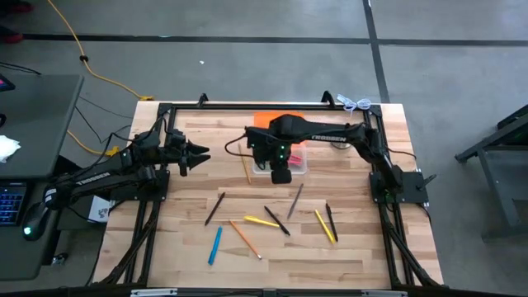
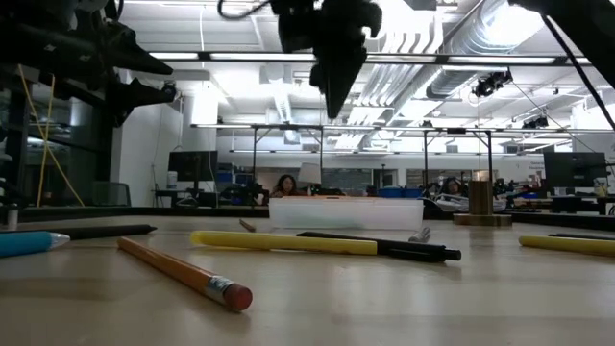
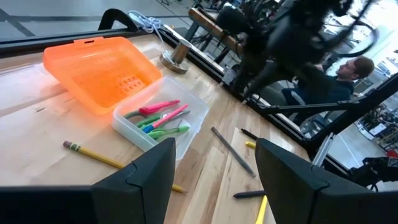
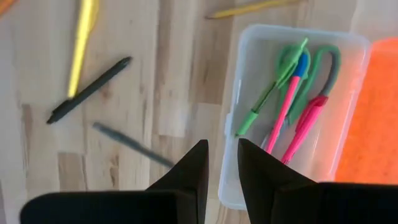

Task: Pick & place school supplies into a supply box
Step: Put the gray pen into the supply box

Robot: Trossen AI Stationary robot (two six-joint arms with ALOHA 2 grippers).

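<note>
The supply box (image 4: 244, 68), a clear tub, stands on the table with green-handled scissors (image 4: 329, 65), pink pens (image 4: 287, 102) and a green pen (image 4: 260, 107) lying in it. Its orange lid (image 1: 272, 120) lies just beyond it. My right gripper (image 4: 222, 165) hangs pointing down over the box's near rim (image 1: 281, 175), high above the table in the low view (image 2: 336, 96). There is a narrow gap between its fingers and nothing in it. My left gripper (image 1: 202, 157) waits open at the table's left. Several pens and pencils lie loose on the near half of the table.
On the wood lie a blue pen (image 1: 215, 245), an orange pencil (image 1: 245, 238), yellow pens (image 1: 261, 221) (image 1: 324, 225), black pens (image 1: 276, 219) (image 1: 331, 221), a grey pencil (image 1: 295, 200) and a wooden pencil (image 1: 246, 165). A small metal bell-shaped object (image 3: 177, 56) stands beside the lid.
</note>
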